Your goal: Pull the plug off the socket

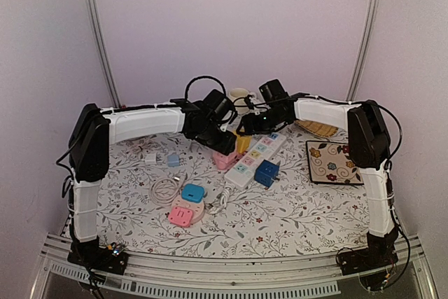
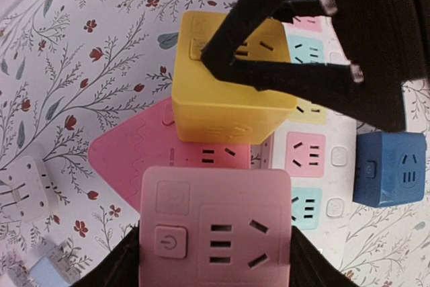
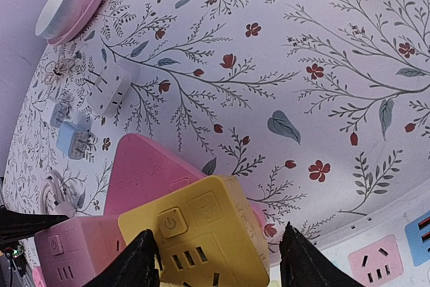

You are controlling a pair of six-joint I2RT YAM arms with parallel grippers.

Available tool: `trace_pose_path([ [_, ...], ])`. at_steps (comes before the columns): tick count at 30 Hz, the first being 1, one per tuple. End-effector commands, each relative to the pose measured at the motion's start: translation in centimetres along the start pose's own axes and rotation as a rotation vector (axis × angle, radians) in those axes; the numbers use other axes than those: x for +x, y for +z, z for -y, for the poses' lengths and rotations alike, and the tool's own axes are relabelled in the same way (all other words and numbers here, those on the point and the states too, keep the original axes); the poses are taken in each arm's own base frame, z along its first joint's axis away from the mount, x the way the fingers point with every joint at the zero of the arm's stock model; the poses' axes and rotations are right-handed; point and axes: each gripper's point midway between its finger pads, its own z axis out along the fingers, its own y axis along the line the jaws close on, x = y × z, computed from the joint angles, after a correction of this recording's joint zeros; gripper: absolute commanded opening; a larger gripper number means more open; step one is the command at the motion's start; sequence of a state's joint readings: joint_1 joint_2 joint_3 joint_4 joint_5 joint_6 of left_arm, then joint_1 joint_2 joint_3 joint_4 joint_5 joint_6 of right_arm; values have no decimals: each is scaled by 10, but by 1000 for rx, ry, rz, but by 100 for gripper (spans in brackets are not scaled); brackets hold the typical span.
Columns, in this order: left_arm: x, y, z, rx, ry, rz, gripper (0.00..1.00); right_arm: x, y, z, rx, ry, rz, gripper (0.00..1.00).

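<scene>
A pink triangular socket [image 2: 127,156] lies on the flowered cloth, with a yellow cube plug [image 2: 228,99] and a pink cube plug [image 2: 215,230] standing on it. My left gripper [image 2: 215,260] is shut on the pink cube, one black finger on each side. My right gripper [image 3: 218,260] straddles the yellow cube [image 3: 201,233]. Its left finger [image 3: 134,263] touches the cube and the right finger [image 3: 306,260] sits close against the other side. From above, both grippers meet at the table's middle, left [image 1: 222,146] and right [image 1: 246,131].
A white power strip [image 1: 255,155] with pastel outlets lies right of the socket, a blue cube [image 1: 267,173] at its near end. A round pink socket with a blue cube [image 1: 187,204], a white cable [image 1: 164,188], small adapters [image 1: 159,159], a patterned tile [image 1: 332,162] and a mug [image 1: 238,96] stand around.
</scene>
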State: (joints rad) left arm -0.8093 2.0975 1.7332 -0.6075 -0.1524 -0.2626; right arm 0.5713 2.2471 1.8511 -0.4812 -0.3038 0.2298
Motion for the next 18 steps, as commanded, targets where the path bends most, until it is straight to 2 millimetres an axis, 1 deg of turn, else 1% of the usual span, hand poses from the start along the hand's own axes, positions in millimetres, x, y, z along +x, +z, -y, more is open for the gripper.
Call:
trace_pose_path([
  [1, -64, -16, -11, 50, -129, 195, 1, 63, 14, 18, 90, -20, -192, 63],
  [4, -67, -17, -8, 23, -87, 207, 1, 69, 16, 20, 101, -27, -206, 63],
  [6, -66, -19, -3, -23, -23, 215, 1, 71, 16, 22, 106, -29, -211, 63],
  [7, -64, -20, 4, -43, 21, 216, 1, 71, 16, 22, 108, -29, -213, 63],
  [15, -54, -24, 30, -196, 232, 243, 1, 72, 17, 25, 121, -37, -217, 64],
  [18, -53, -25, 33, -209, 251, 247, 2, 73, 19, 26, 122, -37, -223, 64],
])
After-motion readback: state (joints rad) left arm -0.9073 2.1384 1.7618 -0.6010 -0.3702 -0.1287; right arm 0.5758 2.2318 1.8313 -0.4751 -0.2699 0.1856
